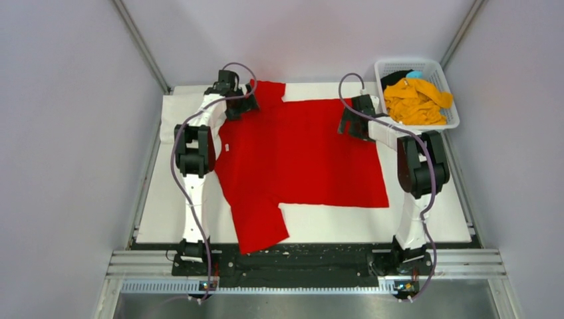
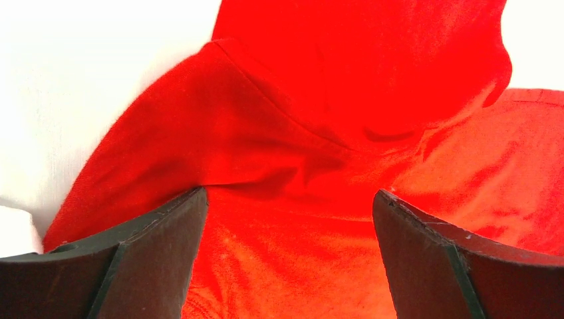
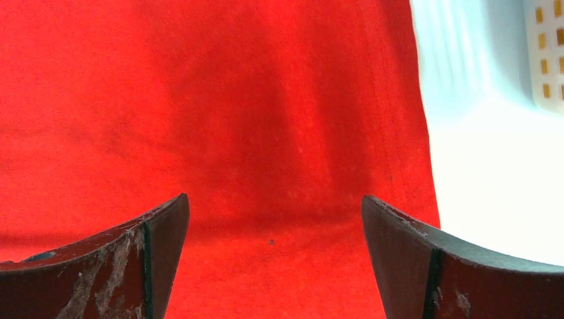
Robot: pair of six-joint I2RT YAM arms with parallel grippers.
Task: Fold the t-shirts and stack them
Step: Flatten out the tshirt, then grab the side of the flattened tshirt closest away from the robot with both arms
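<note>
Low & flat, the bright red cloth t-shirt point(image 1: 299, 153) covers most of the white table top point(image 1: 425, 206); free passage above it. A white plastic lattice basket point(image 1: 407, 62), heaped w/ an orange-yellow shirt point(image 1: 416, 101), blocks the far R corner, just beside the right gripper point(image 1: 352, 123). Bare table at near R & near L.

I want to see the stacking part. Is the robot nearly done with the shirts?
Not nearly. Done: the red t-shirt lies spread flat on the table, unfolded. In hand: the left hand and right hand hover open over its far edge, gripping nothing. Left: folding it, then the orange-yellow shirt and black shirt in the basket.
</note>
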